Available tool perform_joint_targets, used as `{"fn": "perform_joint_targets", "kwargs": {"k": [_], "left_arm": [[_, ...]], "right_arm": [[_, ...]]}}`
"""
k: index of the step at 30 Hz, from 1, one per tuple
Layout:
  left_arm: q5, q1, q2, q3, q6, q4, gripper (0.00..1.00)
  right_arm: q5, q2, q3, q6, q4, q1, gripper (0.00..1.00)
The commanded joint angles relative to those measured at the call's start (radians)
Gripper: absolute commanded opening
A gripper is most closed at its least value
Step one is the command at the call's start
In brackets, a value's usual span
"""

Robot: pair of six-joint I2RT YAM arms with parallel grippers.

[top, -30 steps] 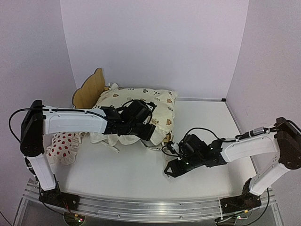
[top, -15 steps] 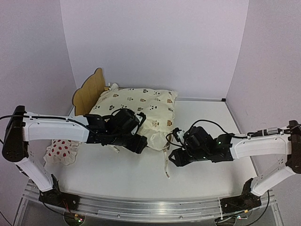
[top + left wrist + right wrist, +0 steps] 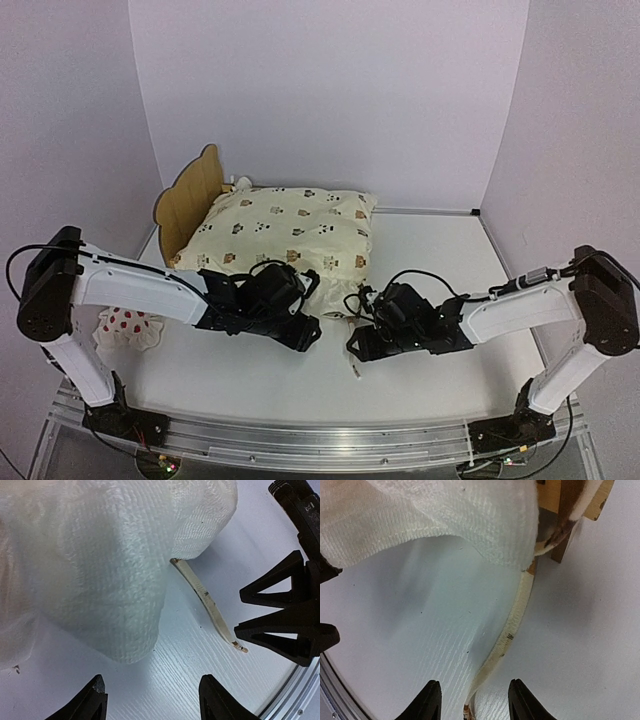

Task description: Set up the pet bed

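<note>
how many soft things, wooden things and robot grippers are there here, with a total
soft things: 2 (cream bear-print cushion, red-spotted pillow)
wooden things: 1 (pet bed)
robot grippers: 2 (left gripper, right gripper)
total: 5

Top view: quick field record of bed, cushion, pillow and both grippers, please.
bed: light plywood pet bed frame, bear-ear end far left
cushion: cream bear-print cushion, lying on the frame
pillow: white red-spotted pillow, off the bed, near-left
left gripper: open, empty, at cushion's near edge
right gripper: open, empty, above thin cream strap
</note>
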Motion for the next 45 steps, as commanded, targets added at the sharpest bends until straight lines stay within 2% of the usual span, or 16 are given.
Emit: {"fn": "perform_joint_targets", "kwargs": {"k": [1,6,12,18,23,34,45], "left_arm": [[-0.027,-0.005,0.079,0.034,-0.005,0.101,0.59],[-0.113,-0.004,0.139,0.068,0.006,0.135,0.55],[-0.154,-0.004,0.175,0.094,0.019,0.155,0.54],[-0.161,-0.004,0.166,0.080,0.022,0.155,0.54],[-0.170,-0.004,0.153,0.061,0.022,0.156,0.53],[-0.163,-0.004,0.125,0.035,0.022,0.158,0.51],[-0.160,-0.004,0.095,0.002,0.019,0.166,0.51]], "right_arm": [[0.018,0.015,0.002,0.014,0.061,-0.008,0.46],[0.090,0.052,-0.021,0.049,0.156,-0.049,0.44],[0.088,0.102,-0.062,0.109,0.330,-0.098,0.44],[0.069,0.147,-0.056,0.119,0.423,-0.106,0.43],[0.076,0.172,-0.052,0.118,0.477,-0.110,0.40],[0.131,0.248,-0.019,0.138,0.570,-0.117,0.26],[0.118,0.294,0.014,0.153,0.653,-0.117,0.29]]}}
